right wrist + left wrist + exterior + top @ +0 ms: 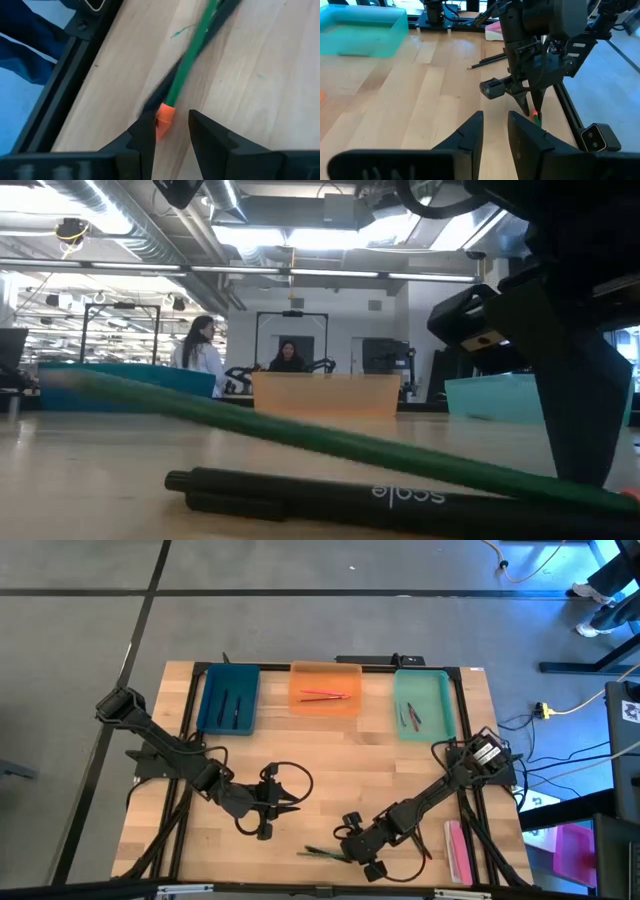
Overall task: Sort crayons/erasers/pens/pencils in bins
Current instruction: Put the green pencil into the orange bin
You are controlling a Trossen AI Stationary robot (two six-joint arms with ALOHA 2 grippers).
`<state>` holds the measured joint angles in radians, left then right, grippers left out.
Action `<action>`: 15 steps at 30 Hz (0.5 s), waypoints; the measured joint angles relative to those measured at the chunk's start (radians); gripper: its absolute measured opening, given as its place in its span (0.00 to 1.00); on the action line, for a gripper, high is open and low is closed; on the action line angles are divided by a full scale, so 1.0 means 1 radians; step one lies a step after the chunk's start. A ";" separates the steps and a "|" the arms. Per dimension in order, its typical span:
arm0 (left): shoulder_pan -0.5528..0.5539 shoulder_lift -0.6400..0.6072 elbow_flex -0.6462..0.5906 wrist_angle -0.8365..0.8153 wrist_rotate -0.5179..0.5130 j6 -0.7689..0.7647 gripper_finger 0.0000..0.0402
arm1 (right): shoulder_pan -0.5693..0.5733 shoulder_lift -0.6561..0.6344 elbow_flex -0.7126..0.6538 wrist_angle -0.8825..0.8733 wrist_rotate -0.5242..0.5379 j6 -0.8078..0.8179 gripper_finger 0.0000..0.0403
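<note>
From above, a pale wooden desk [330, 765] with a black frame stands on a grey floor [80, 650]. Along its far edge sit three bins: a teal-blue bin [229, 698] holding dark sticks, an orange bin [325, 688] holding red sticks, and a mint bin [423, 704] with a couple of sticks. The left tool [285, 802] hovers over bare wood near the desk's middle. The right tool [345, 848] is down at the near edge, at the end of a green pencil [322, 854] lying there. A pink object [458, 850] lies near the right corner.

At desk level, the green pencil [330, 442] slants across a black pen [330, 495] printed with white letters. Beyond the bins is a bright workshop hall with ceiling lights and racks; two people [203, 356] stand behind the desk.

The left wrist camera shows the left tool [495, 132] with its fingers a little apart, gripping nothing, above the wood, facing the right arm [540, 55]. A black pencil [487, 61] lies farther off.

The right wrist camera shows the right tool [170, 131] with fingers spread either side of the orange tip of the green pencil [192, 50], not pinching it; the black pen [165, 85] lies beneath the pencil, by the desk's black frame rail [65, 75].
</note>
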<state>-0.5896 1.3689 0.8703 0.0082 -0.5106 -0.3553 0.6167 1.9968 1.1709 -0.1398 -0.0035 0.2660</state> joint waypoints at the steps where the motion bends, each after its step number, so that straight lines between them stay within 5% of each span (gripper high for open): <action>1: 0.000 0.000 0.000 0.000 0.000 0.000 0.20 | 0.000 0.000 0.000 -0.001 0.006 -0.008 0.30; 15: 0.000 0.000 0.000 0.000 0.000 0.000 0.20 | 0.000 0.000 0.000 -0.031 0.053 -0.010 0.30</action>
<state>-0.5900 1.3689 0.8703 0.0078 -0.5106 -0.3550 0.6163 1.9972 1.1706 -0.1710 0.0491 0.2563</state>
